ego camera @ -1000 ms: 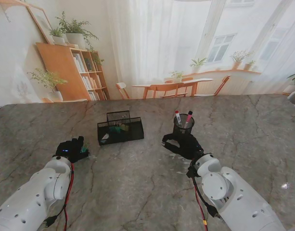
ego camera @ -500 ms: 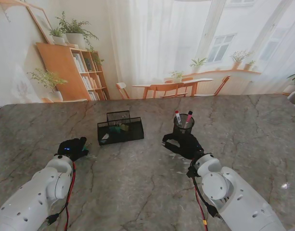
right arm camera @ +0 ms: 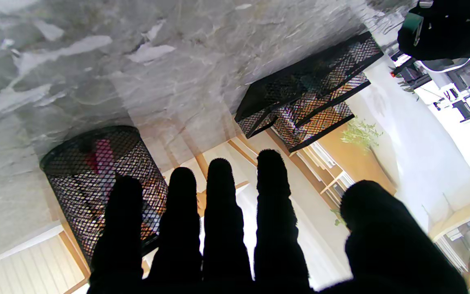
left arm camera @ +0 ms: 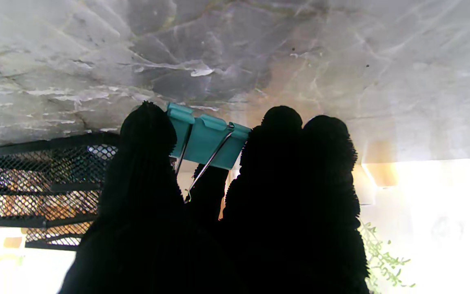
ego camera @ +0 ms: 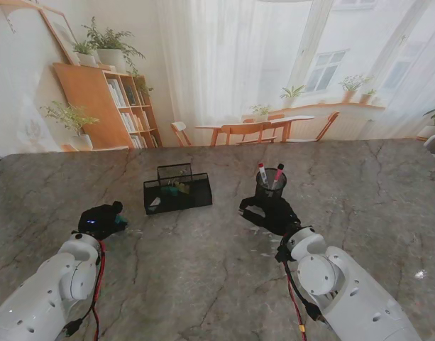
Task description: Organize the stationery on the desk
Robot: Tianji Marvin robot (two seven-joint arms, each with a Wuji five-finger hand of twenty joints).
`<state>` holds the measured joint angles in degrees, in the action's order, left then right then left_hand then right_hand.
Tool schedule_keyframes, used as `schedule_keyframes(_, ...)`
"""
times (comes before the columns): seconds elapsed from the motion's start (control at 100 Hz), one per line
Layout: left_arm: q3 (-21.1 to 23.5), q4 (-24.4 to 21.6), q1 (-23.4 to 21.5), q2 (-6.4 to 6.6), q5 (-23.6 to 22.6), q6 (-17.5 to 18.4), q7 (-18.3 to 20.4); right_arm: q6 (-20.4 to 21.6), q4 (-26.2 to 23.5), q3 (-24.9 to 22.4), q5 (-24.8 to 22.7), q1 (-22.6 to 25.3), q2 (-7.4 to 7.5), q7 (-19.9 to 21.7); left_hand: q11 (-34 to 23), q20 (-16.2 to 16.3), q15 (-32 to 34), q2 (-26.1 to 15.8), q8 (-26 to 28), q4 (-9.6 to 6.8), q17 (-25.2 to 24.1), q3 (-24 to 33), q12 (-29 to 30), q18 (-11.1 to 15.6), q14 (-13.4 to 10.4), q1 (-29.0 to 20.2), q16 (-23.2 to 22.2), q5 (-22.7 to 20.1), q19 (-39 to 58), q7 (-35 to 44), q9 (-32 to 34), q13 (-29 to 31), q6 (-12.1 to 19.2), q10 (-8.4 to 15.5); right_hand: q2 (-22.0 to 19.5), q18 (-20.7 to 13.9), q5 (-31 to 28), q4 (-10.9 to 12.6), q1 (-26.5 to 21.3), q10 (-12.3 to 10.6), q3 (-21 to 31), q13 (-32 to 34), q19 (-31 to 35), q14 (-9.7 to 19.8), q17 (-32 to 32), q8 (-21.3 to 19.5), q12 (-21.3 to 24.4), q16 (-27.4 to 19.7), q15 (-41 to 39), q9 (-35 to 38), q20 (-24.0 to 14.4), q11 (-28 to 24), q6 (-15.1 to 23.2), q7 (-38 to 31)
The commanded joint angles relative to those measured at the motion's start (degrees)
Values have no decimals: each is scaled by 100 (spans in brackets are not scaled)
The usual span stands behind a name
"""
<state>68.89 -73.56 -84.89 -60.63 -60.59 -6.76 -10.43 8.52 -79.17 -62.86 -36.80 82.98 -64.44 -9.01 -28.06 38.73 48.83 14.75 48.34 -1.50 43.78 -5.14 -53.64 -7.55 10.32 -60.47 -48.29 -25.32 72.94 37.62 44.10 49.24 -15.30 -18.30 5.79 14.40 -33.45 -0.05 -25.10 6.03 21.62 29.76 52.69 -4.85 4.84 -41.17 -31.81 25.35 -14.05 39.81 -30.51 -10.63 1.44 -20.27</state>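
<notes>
Your left hand was closed on the teal binder clip, pinched between its fingers, and over the last second it had barely moved, staying beside the mesh tray. In my judgement the clip was secured but not yet deposited. Your right hand lay spread, holding nothing, just beside the pen cup, unmoved.

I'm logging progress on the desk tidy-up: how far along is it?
Done: two pens stand in the mesh pen cup. In hand: the left hand grips a teal binder clip. Left: putting that clip in the mesh organizer tray. The right hand rests open beside the cup.
</notes>
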Motion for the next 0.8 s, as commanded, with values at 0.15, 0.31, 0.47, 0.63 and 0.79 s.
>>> schedule_keyframes(0.15, 319, -496, -301, -38, 4, 269, -174, -7, -13, -10, -2, 21, 9, 73, -646, 171, 179, -136, 287, 108, 139, 1137, -350, 747, -470, -1095, -94, -526, 244, 1028, 308, 108, 268, 551, -173, -3, -110, -97, -26, 34, -105, 1, 54, -13, -92, -116, -66, 5, -5, 26, 58, -105, 10, -33)
schedule_keyframes(0.31, 549, -854, -375, -53, -7, 588, -187, -10, -19, -22, -6, 30, 5, 51, -666, 217, 206, -125, 292, 106, 127, 1157, -360, 749, -477, -1074, -117, -532, 272, 1039, 315, 105, 266, 551, -171, -8, -115, -98, -26, 27, -105, 7, 52, -6, -93, -116, -66, 4, -5, 26, 59, -104, 15, -33)
schedule_keyframes(0.47, 575, -1061, -190, -72, 110, 834, -75, -25, -22, -27, 24, 38, -8, 14, -685, 265, 235, -122, 302, 113, 131, 1174, -371, 739, -474, -1053, -142, -535, 303, 1043, 320, 112, 262, 560, -171, -5, -113, -97, -27, 34, -106, 2, 50, -8, -97, -115, -66, 3, -2, 29, 60, -105, 1, -32)
schedule_keyframes(0.63, 356, -981, 314, -90, 332, 977, 110, -28, -29, -64, 61, 66, -21, -29, -689, 295, 238, -125, 322, 121, 144, 1191, -378, 743, -489, -1051, -154, -538, 305, 1041, 322, 116, 270, 565, -166, 0, -121, -98, -28, 34, -105, -4, 50, -14, -98, -116, -65, 2, 1, 28, 59, -105, 5, -35)
schedule_keyframes(0.79, -57, -668, 943, -140, 626, 940, 177, -40, -42, -90, 88, 91, -31, -59, -695, 319, 245, -126, 339, 121, 132, 1197, -390, 753, -496, -1041, -167, -531, 308, 1033, 316, 111, 272, 567, -166, -5, -121, -99, -26, 37, -107, 2, 50, -9, -94, -117, -65, 3, -1, 27, 60, -104, 0, -37)
